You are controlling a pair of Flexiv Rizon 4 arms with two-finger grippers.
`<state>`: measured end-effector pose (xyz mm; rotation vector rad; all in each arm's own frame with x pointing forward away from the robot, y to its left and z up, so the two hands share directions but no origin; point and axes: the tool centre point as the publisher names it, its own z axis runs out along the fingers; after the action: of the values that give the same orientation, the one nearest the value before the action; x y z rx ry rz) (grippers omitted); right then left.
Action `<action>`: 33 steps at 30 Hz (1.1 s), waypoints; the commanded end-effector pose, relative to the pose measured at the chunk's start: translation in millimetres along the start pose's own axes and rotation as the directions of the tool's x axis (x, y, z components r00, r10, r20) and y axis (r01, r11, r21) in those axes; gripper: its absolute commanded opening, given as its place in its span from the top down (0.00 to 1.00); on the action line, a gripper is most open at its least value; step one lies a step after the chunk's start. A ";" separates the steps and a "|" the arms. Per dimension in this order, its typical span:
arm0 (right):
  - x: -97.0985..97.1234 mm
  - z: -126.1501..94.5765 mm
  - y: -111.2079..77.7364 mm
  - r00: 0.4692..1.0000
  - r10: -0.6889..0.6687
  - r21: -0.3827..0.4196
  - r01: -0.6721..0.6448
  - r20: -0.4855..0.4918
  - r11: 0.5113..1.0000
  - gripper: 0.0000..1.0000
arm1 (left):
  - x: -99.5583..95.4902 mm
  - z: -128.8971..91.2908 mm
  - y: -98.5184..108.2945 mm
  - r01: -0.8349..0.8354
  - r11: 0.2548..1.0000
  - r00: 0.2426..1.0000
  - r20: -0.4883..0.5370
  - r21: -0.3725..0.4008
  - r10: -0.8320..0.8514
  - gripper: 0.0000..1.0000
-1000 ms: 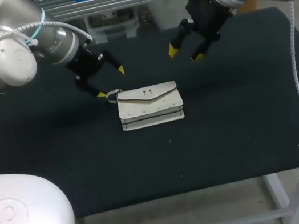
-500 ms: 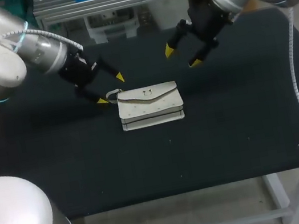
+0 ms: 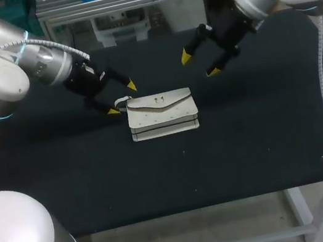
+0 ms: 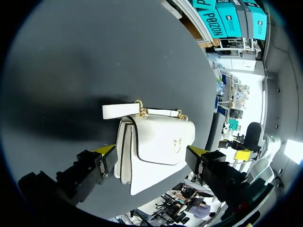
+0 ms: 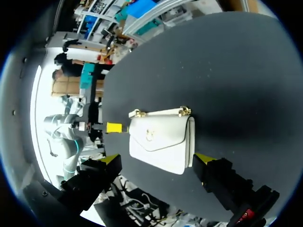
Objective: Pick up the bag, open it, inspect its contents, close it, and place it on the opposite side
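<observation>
While the bag [image 3: 162, 114] rests near the middle of the dark surface [image 3: 247, 143] with its flap closed, the left hand [image 3: 122, 99] is held spread just beside its strap end, one yellow tip close to the strap tab [image 3: 122, 102]. The right hand [image 3: 199, 65] is likewise held spread, behind the bag and apart from it.

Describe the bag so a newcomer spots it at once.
Start at the black table. Near its middle, between the left gripper and right gripper, lies the bag: a white flap purse with gold hardware. It is the only pale thing there.
</observation>
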<state>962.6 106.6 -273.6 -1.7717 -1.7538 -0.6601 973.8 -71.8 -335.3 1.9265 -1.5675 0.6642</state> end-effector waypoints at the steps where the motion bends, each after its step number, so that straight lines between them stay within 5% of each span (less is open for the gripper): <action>1: -12.5 15.9 5.4 0.986 0.154 0.034 -0.152 -0.061 0.988 0.00 | -10.5 8.7 -1.2 -0.010 1.000 0.999 -0.047 -0.006 0.010 0.00; 13: -24.2 44.5 6.4 0.943 0.316 0.059 -0.312 -0.107 0.948 0.00 | -11.5 16.9 -3.0 -0.023 0.998 0.994 -0.108 -0.053 0.017 0.02; 22: -31.2 66.2 10.7 0.921 0.360 0.078 -0.352 -0.151 0.933 0.00 | -13.7 16.7 -1.6 -0.021 0.997 0.990 -0.138 -0.080 0.009 0.24; 33: -37.1 81.3 14.3 0.912 0.369 0.077 -0.361 -0.177 0.929 0.00 | -15.0 21.3 -0.9 -0.026 0.993 0.989 -0.149 -0.117 0.008 0.34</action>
<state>970.6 132.9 -352.5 -1.8862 -1.2567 -0.5921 967.3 -75.3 -357.0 1.7504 -1.5005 0.6937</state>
